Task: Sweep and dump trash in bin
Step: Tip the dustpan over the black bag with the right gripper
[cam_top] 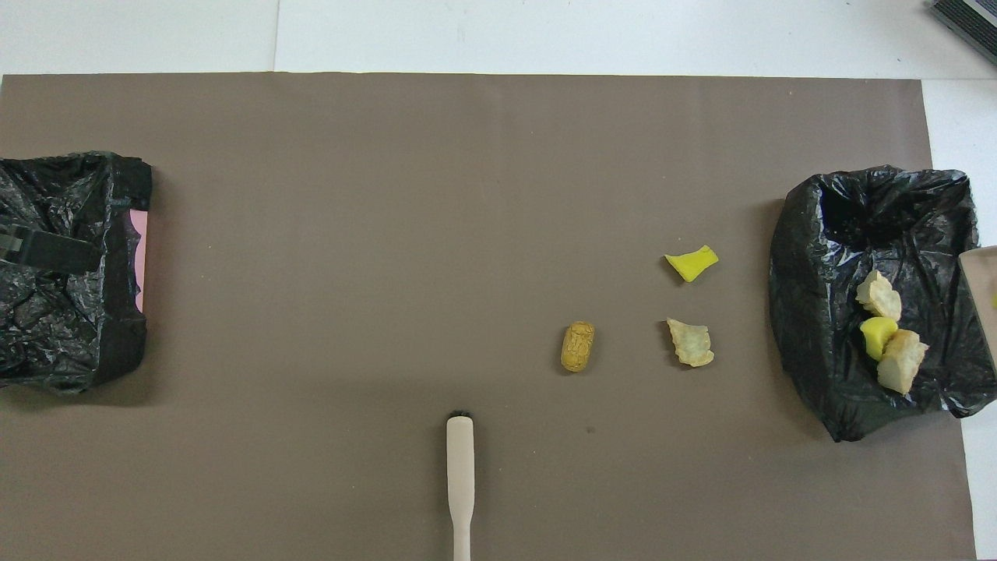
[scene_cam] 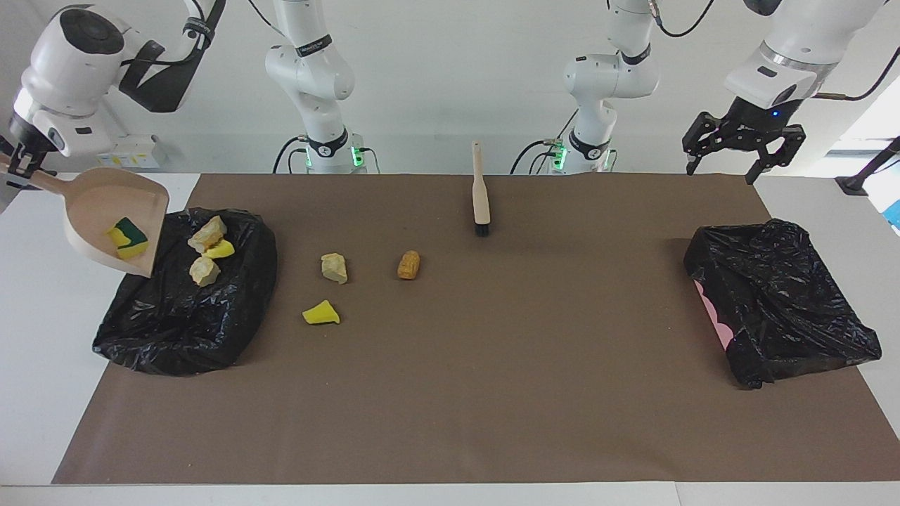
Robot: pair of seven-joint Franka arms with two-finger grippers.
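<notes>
Trash first: three scraps are lying on the black bin bag [scene_cam: 184,302] at the right arm's end of the table, namely two beige foam chunks [scene_cam: 207,234] [scene_cam: 204,270] with a yellow sponge bit [scene_cam: 221,249] squeezed between them. In the overhead view that little pile sits around 3 o'clock. One yellow-green sponge [scene_cam: 127,237] is in the dustpan [scene_cam: 116,219], which is tipped steeply over the bag's edge.

Three more scraps lie loose on the brown mat [scene_cam: 492,386], all apart from each other: a beige chunk [scene_cam: 334,268], a yellow sponge wedge [scene_cam: 320,313] at about 7 o'clock from it in the facing view, so farther from the robots, and the orange-brown cylinder [scene_cam: 408,265] at its 3 o'clock, toward the middle of the table.

The right gripper [scene_cam: 22,163] is clamped on the dustpan's handle, up in the air over the white table [scene_cam: 42,330] just beside the bag.

The brush [scene_cam: 480,191] lies by itself on the mat near the robots' edge, bristle end pointing away from them, roughly 6 o'clock in the overhead view.

The left gripper [scene_cam: 744,151] hangs in the air with its fingers spread wide and nothing in them, over a second black bag at the left arm's end. That bag [scene_cam: 780,302] has a bit of pink showing at its edge.
</notes>
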